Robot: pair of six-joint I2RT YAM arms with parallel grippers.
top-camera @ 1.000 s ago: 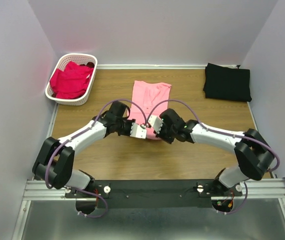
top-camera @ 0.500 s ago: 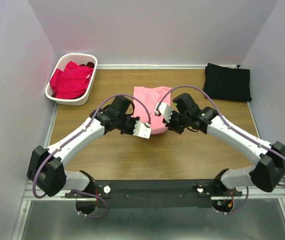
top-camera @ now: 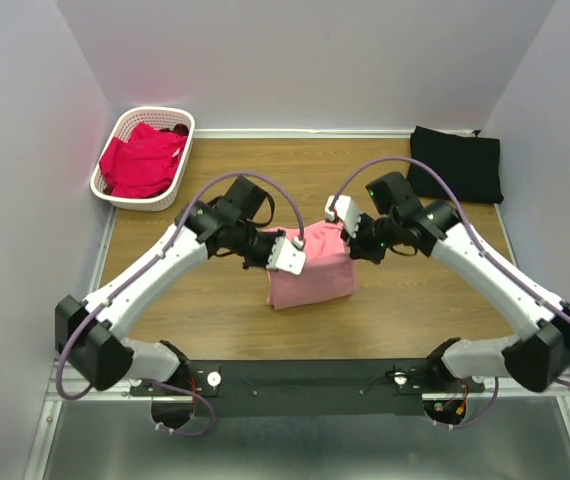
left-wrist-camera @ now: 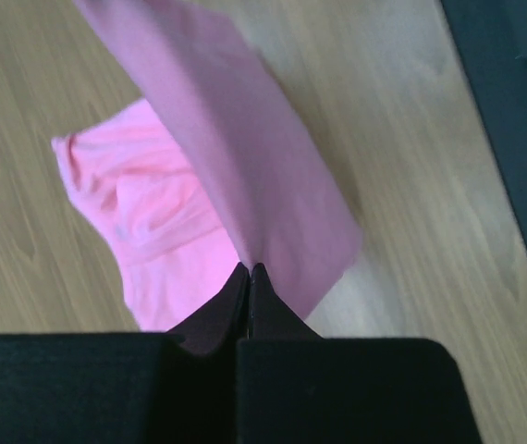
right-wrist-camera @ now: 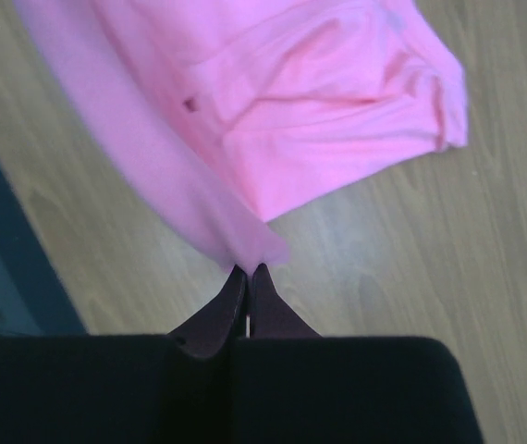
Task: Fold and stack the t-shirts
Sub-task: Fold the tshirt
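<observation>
We see the pink tee [top-camera: 310, 270] well to the right of the basket [top-camera: 120, 125] and nearer the arms' bases than it, held up by its upper edge between the two grippers, its lower part down on the table [top-camera: 395, 310]. The left gripper [top-camera: 287, 250] takes the corner on the basket's side; in the left wrist view its jaws are pressed together on a thin edge of the tee [left-wrist-camera: 245, 157], which runs up and away from the fingertips [left-wrist-camera: 248, 277], blurred, with a bunched part of the same tee lying on the wood below. The right gripper [top-camera: 342, 222] takes the corner farther from the basket, and its wrist view shows the same: jaws clamped on a pink edge [right-wrist-camera: 319, 102] just at the fingertips [right-wrist-camera: 248, 277] (the cloth nearest them is smeared, so we cannot read the seams). Inside the basket lie the red tees [top-camera: 143, 158], heaped and unfolded. Far to the right of the basket, at about its depth on the table, rests the black tee [top-camera: 455, 165], folded flat.
</observation>
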